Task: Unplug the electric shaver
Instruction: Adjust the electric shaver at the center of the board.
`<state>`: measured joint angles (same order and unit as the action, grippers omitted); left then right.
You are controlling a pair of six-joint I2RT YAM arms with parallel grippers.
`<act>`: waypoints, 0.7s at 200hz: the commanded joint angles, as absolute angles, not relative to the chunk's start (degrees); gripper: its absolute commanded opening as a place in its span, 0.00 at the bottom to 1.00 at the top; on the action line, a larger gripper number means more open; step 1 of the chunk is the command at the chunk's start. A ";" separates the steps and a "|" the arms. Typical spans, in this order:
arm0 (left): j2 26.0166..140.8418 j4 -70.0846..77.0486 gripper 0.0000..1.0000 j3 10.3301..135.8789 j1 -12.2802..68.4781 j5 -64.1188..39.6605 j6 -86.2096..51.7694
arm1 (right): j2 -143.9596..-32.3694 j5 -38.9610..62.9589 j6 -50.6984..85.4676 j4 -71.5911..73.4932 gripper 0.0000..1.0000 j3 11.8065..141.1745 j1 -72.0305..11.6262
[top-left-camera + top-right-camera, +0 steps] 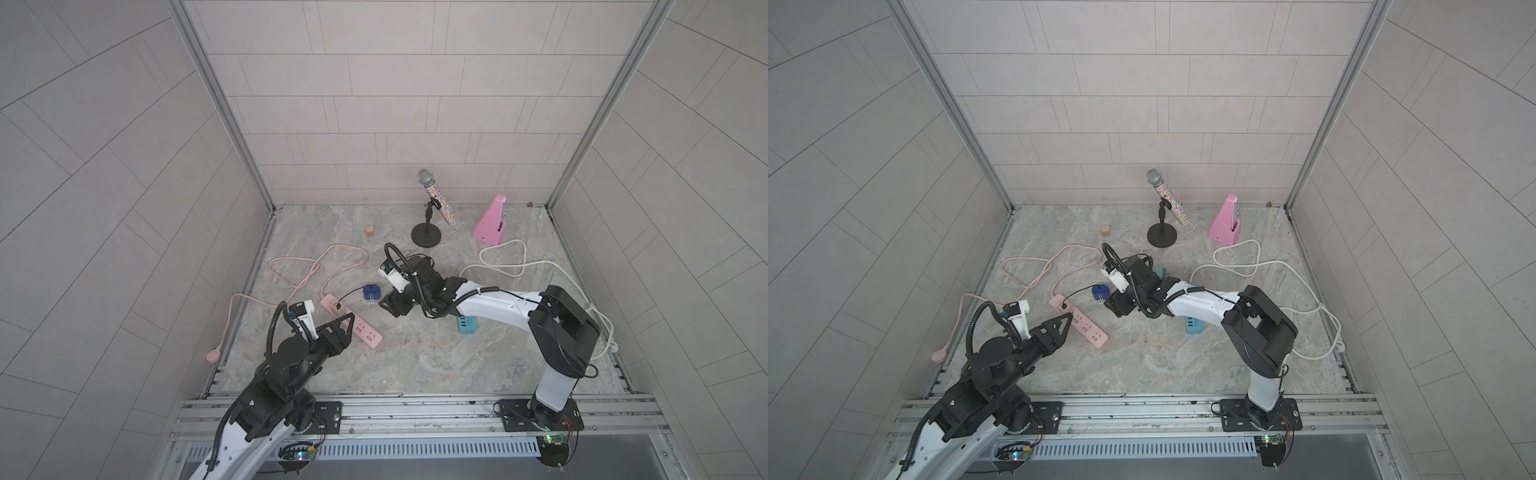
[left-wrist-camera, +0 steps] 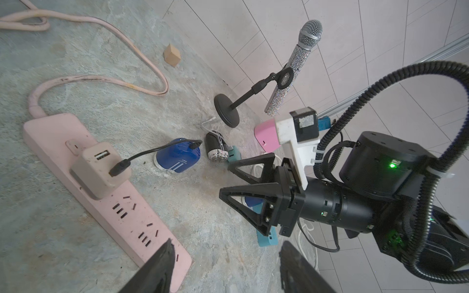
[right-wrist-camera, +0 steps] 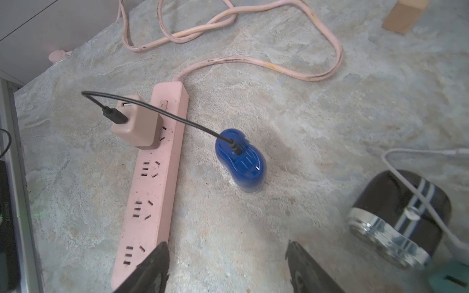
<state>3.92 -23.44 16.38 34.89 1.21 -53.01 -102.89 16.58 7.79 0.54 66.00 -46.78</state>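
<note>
blue shaver (image 3: 241, 159) sits just beside the pink power strip (image 3: 152, 182), with its black cable (image 3: 165, 114) plugged into the beige adapter (image 3: 137, 126) at the strip's cord end. left gripper (image 2: 225, 266) hangs over the strip's other end, fingers spread, holding nothing. right gripper (image 3: 228, 269) is past the shaver from the strip, fingers apart too, empty.

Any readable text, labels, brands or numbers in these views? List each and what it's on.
Nothing can be read in any view.
blue shaver: small white print beside two white stripes, too small to read.
black part beyond the table rail, right wrist view: pale lettering, too blurred to read.
pink power strip: no print visible, only socket slots.
</note>
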 commanded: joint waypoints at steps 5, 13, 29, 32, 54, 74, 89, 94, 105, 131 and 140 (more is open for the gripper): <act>3.75 -21.68 0.70 18.17 34.72 0.42 -51.14 | -105.54 16.11 2.04 8.91 0.73 65.61 -46.93; 3.48 -22.17 0.70 18.28 34.76 0.65 -50.91 | -106.54 15.41 1.24 9.52 0.73 65.95 -46.98; 2.83 -23.39 0.70 18.41 34.75 1.14 -50.63 | -108.21 15.18 0.49 11.81 0.72 66.13 -46.87; 2.67 -23.57 0.70 18.37 34.73 1.23 -50.64 | -108.49 15.37 0.45 12.01 0.72 66.38 -46.77; 1.83 -24.64 0.70 18.69 34.69 1.68 -50.38 | -111.76 16.72 0.25 12.20 0.71 68.55 -46.69; 1.34 -25.86 0.70 19.24 34.74 2.15 -49.94 | -113.91 18.14 0.87 13.56 0.69 69.21 -46.29; 1.35 -26.52 0.70 19.73 34.72 2.37 -49.53 | -114.60 19.48 1.81 15.70 0.69 68.97 -45.73; 1.34 -26.69 0.70 19.77 34.76 2.38 -49.41 | -114.74 19.44 2.06 16.29 0.69 68.79 -45.56; 1.46 -26.96 0.70 19.94 34.73 2.38 -49.22 | -115.11 19.74 2.12 16.88 0.67 68.86 -45.19; 1.49 -27.06 0.70 19.96 34.69 2.53 -49.14 | -115.88 19.89 1.77 17.33 0.64 69.09 -44.70; 1.49 -26.98 0.70 19.95 34.72 2.55 -49.13 | -116.12 19.86 1.81 18.19 0.63 68.94 -44.57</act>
<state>1.87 -26.55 18.46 34.89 1.61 -50.35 -114.83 18.90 2.81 15.20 68.27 -45.06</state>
